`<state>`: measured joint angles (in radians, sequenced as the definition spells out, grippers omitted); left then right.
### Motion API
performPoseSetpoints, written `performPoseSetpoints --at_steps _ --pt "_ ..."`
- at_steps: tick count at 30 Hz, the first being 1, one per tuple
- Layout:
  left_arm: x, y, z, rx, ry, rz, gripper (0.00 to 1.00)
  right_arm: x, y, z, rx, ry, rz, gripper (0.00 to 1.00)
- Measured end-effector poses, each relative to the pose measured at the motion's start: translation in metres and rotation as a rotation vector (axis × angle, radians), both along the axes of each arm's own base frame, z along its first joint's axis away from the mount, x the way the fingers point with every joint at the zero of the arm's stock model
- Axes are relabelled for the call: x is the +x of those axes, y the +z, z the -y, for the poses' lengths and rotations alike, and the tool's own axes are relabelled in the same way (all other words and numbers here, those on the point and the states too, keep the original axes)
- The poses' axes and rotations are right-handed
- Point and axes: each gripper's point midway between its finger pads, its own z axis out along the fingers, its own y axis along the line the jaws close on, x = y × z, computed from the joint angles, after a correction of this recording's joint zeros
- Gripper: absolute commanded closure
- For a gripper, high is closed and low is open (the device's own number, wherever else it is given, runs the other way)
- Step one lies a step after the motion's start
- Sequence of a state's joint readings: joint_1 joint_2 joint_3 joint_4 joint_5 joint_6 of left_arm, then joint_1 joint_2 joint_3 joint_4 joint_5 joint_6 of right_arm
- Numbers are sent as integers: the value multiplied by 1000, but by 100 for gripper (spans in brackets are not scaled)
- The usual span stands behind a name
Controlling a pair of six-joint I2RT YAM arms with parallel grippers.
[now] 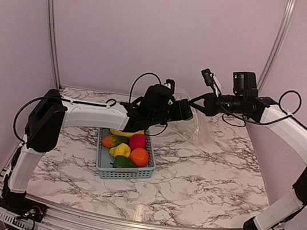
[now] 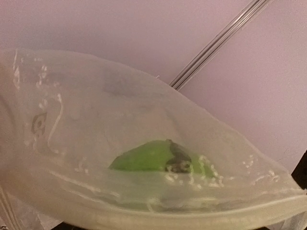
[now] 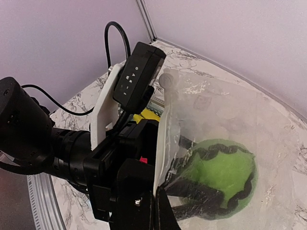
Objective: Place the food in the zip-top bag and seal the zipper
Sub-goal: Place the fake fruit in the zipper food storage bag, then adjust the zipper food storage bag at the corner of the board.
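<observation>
The clear zip-top bag [image 1: 190, 126] hangs in the air above the table's back middle. My right gripper [image 1: 198, 101] is shut on its mouth edge; in the right wrist view its fingertips [image 3: 154, 211] pinch the pale zipper [image 3: 162, 143]. My left gripper [image 1: 183, 111] reaches into the bag's mouth. Through the plastic its dark fingers [image 3: 196, 191] open around a round green food piece [image 3: 228, 170]. That piece also shows through the bag [image 2: 120, 105] in the left wrist view [image 2: 144, 158]. The other food lies in the basket: banana [image 1: 127, 132], red [image 1: 137, 141], orange [image 1: 139, 157], yellow [image 1: 119, 149] and green [image 1: 123, 162] pieces.
The blue-grey mesh basket [image 1: 126, 174] stands on the marble table [image 1: 201, 180], left of centre, under the left forearm. The left wrist's camera mount [image 3: 136, 76] sits close in front of the right gripper. Metal frame posts [image 1: 51, 19] rise at the back corners.
</observation>
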<state>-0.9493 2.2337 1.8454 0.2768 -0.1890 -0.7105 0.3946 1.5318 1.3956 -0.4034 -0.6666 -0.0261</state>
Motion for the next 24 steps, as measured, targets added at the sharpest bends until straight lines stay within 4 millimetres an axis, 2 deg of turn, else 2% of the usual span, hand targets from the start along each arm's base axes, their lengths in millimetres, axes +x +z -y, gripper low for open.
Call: performPoseSetpoints --at_steps 3,7,11,15,21,24 --pt "-5 5 -6 9 -2 7 14 4 -1 5 7 -13 -9 100" --pt "-13 24 -16 8 -9 30 1 16 -6 17 11 -54 -31 100" --pt "-20 49 -20 -21 -32 60 1 27 -13 25 9 -80 -41 100" --pt "-27 67 -21 -43 -50 81 2 30 -24 25 1 -81 -62 100" --pt "-40 70 -21 -7 -108 108 7 36 -24 32 -1 -104 -58 100" --pt "-54 65 -31 55 -144 122 7 48 -23 53 -4 -151 -47 100"
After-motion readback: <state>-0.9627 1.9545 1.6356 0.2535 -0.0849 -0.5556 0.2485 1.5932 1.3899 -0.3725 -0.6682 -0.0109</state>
